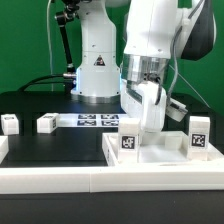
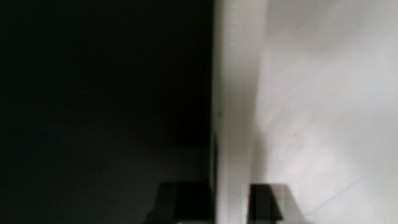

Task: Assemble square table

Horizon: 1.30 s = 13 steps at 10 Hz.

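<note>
Four white tagged legs were counted: a first leg (image 1: 10, 123) and second leg (image 1: 46, 123) lay loose toward the black tabletop's (image 1: 60, 145) edge at the exterior view's left; a third leg (image 1: 128, 140) and fourth leg (image 1: 200, 135) stood upright on the one square tray (image 1: 165, 155), set against one border rail (image 1: 90, 180) along the tabletop's near edge; one marker board (image 1: 97, 121) lay behind; one pincer (image 1: 150, 125) hung closed beside the third leg, whether pinching the tray I could not tell; green walls (image 1: 20, 50) stood beyond.

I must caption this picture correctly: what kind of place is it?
Probably a robotics lab: a white robot arm at a black table, a green backdrop, small white blocks with printed tags.
</note>
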Motion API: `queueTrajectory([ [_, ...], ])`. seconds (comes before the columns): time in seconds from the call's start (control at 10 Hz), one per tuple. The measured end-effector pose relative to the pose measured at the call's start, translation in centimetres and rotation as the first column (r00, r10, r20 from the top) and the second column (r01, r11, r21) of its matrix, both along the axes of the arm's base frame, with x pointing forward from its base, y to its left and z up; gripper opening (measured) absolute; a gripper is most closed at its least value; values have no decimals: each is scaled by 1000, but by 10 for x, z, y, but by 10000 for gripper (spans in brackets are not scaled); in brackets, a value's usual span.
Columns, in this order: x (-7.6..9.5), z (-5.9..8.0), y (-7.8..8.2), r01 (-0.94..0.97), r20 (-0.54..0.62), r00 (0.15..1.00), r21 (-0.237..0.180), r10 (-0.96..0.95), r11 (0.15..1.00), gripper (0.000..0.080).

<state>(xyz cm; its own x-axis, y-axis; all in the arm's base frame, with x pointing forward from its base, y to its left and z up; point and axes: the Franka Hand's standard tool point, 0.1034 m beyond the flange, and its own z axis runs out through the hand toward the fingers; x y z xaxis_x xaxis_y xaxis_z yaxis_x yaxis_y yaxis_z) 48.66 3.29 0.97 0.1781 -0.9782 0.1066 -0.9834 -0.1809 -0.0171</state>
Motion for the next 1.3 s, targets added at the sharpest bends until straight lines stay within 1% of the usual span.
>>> queueTrajectory([
  [0.1, -4, 0, -13, -72, -24, 997, 0, 72, 997, 62],
  [0.4, -7, 0, -37, -256, -54, 965, -3, 256, 967, 64],
  [0.9, -4, 4, -54, -430, -63, 901, -22, 428, 902, 64],
  [1.1, 1, 7, -61, -537, -64, 843, -40, 534, 843, 64],
  [1.2, 2, 8, -64, -578, -70, 816, -41, 574, 815, 64],
  [1.3, 8, 11, -69, -670, -91, 742, -47, 664, 741, 64],
])
